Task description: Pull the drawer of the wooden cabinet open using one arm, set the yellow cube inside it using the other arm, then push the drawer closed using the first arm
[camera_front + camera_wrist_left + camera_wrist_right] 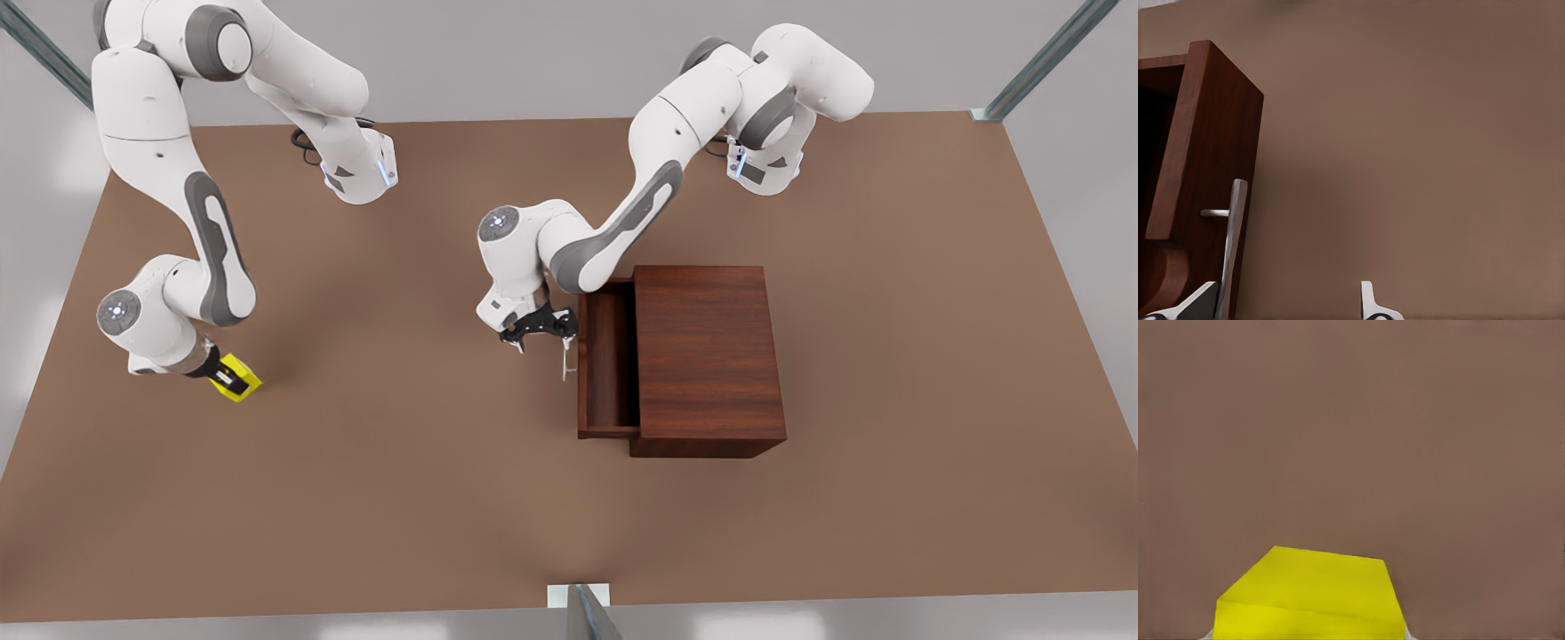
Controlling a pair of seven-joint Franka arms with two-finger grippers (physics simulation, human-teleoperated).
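The wooden cabinet (pixel 708 357) stands right of the table's middle in the front view. Its drawer (pixel 608 356) is pulled out toward the front view's left and holds nothing. My left gripper (pixel 542 341) (pixel 1285 304) is open just in front of the drawer's silver handle (pixel 565 357) (pixel 1232 243); one fingertip (pixel 1202 299) lies beside the bar. At the front view's far left, my right gripper (pixel 222 373) is shut on the yellow cube (pixel 237 379) (pixel 1313 595), low over the table.
The brown table (pixel 427 462) stretches wide between the cube and the cabinet. Metal frame posts (pixel 587 613) stand at the table's edges. Both arm bases sit at the back edge.
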